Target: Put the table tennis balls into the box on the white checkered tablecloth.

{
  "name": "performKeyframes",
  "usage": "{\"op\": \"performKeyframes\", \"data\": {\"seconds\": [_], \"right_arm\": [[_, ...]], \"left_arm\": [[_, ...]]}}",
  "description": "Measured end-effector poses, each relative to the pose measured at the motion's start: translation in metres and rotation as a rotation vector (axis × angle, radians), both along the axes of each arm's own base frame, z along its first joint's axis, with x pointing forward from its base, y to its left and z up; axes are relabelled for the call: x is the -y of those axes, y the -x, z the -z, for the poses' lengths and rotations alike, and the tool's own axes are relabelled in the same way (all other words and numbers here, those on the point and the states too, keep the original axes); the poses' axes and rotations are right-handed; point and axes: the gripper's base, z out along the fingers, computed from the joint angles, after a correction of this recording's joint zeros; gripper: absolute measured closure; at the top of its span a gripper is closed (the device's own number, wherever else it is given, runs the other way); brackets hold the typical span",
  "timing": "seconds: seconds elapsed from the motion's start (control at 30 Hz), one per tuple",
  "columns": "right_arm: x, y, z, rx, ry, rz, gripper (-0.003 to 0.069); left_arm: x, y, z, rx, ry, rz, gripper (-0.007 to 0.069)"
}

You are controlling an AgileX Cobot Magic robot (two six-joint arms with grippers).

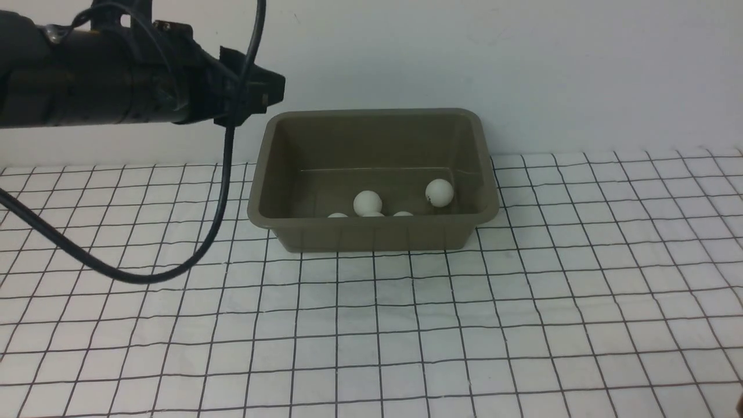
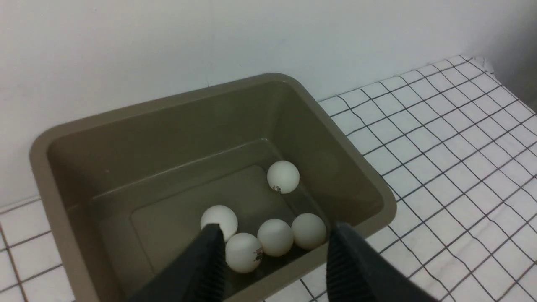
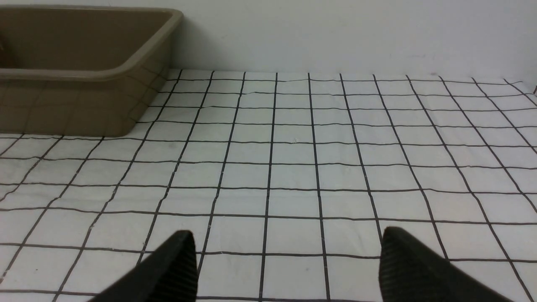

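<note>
Left end effector (image 2: 275,247) hangs high to the left of the box (image 2: 50,176), fingers (image 2: 209,260) apart with nothing between them. All five table tennis balls (image 2: 275,237) lie on the box floor: four bunched by the near wall, touching or nearly so, and one (image 2: 283,176) alone toward the far right side.

Right end effector (image 3: 287,260) sits low over the white checkered tablecloth (image 3: 293,167), fingers spread wide and empty, well to the right of the box (image 3: 105,75) and apart from it.

Box stands on the cloth against the pale back wall (image 1: 522,58). A black cable (image 1: 220,191) droops from the left arm (image 1: 116,75) down over the cloth to the box's left; it does not cross the box opening.

Front view shows only two balls whole, the others just tops above the near rim (image 1: 371,223); the right arm is out of its frame. Left wrist view shows all five and the dark logos on two. Right wrist view shows the box's outer corner only, no balls.
</note>
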Motion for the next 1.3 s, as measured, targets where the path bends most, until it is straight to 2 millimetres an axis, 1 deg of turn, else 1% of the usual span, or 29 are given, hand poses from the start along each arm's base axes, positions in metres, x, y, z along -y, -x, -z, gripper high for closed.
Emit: {"op": "performKeyframes", "data": {"seconds": [0.13, 0.2, 0.23, 0.27, 0.3, 0.33, 0.4, 0.43, 0.47, 0.5, 0.57, 0.6, 0.7, 0.73, 0.77, 0.83, 0.87, 0.9, 0.93, 1.0, 1.13, 1.3], "right_arm": [[0.0, 0.0, 0.0, 0.001, 0.0, -0.001, 0.0132], [0.0, 0.0, 0.0, 0.001, 0.0, -0.001, 0.0132], [0.0, 0.0, 0.0, 0.001, 0.0, -0.001, 0.0132], [0.0, 0.0, 0.0, 0.001, 0.0, -0.001, 0.0132], [0.0, 0.0, 0.0, 0.001, 0.0, -0.001, 0.0132], [0.0, 0.0, 0.0, 0.001, 0.0, -0.001, 0.0132], [0.0, 0.0, 0.0, 0.001, 0.0, -0.001, 0.0132], [0.0, 0.0, 0.0, 0.001, 0.0, -0.001, 0.0132], [0.0, 0.0, 0.0, 0.001, 0.0, -0.001, 0.0132], [0.0, 0.0, 0.0, 0.001, 0.0, -0.001, 0.0132], [0.0, 0.0, 0.0, 0.001, 0.0, -0.001, 0.0132], [0.0, 0.0, 0.0, 0.001, 0.0, -0.001, 0.0132], [0.0, 0.0, 0.0, 0.001, 0.0, -0.001, 0.0132], [0.0, 0.0, 0.0, 0.001, 0.0, -0.001, 0.0132], [0.0, 0.0, 0.0, 0.001, 0.0, -0.001, 0.0132], [0.0, 0.0, 0.0, 0.001, 0.0, -0.001, 0.0132], [0.0, 0.0, 0.0, 0.001, 0.0, -0.001, 0.0132], [0.0, 0.0, 0.0, 0.001, 0.0, -0.001, 0.0132], [0.0, 0.0, 0.0, 0.001, 0.0, -0.001, 0.0132], [0.0, 0.0, 0.0, 0.001, 0.0, -0.001, 0.0132], [0.0, 0.0, 0.0, 0.001, 0.0, -0.001, 0.0132], [0.0, 0.0, 0.0, 0.001, 0.0, -0.001, 0.0132]], "left_arm": [[-0.01, 0.008, -0.011, 0.07, -0.044, -0.009, 0.0314], [-0.022, 0.018, -0.02, 0.104, -0.052, -0.038, 0.0314], [-0.03, 0.031, -0.029, 0.136, -0.059, -0.057, 0.0314], [-0.034, 0.036, -0.035, 0.155, -0.059, -0.067, 0.0314], [-0.045, 0.056, -0.043, 0.195, -0.082, -0.094, 0.0314], [-0.053, 0.072, -0.048, 0.218, -0.102, -0.113, 0.0314], [-0.062, 0.102, -0.056, 0.266, -0.125, -0.143, 0.0314], [-0.066, 0.122, -0.059, 0.293, -0.133, -0.163, 0.0314], [-0.068, 0.133, -0.056, 0.297, -0.136, -0.176, 0.0314], [-0.069, 0.15, -0.055, 0.313, -0.132, -0.194, 0.0314], [-0.068, 0.175, -0.043, 0.31, -0.112, -0.206, 0.0314], [-0.066, 0.181, -0.04, 0.312, -0.104, -0.204, 0.0314], [-0.056, 0.216, -0.015, 0.324, -0.069, -0.175, 0.0314], [-0.055, 0.219, -0.014, 0.333, -0.066, -0.172, 0.0314], [-0.052, 0.229, -0.003, 0.335, -0.047, -0.165, 0.0314], [-0.048, 0.244, 0.009, 0.356, -0.035, -0.153, 0.0314], [-0.047, 0.245, 0.013, 0.351, -0.033, -0.152, 0.0314], [-0.046, 0.252, 0.018, 0.368, -0.035, -0.149, 0.0314], [-0.044, 0.259, 0.028, 0.384, -0.05, -0.146, 0.0314], [-0.044, 0.267, 0.038, 0.416, -0.077, -0.15, 0.0314], [-0.044, 0.276, 0.044, 0.47, -0.108, -0.173, 0.0314], [-0.048, 0.276, 0.053, 0.442, -0.154, -0.208, 0.0314]]}}
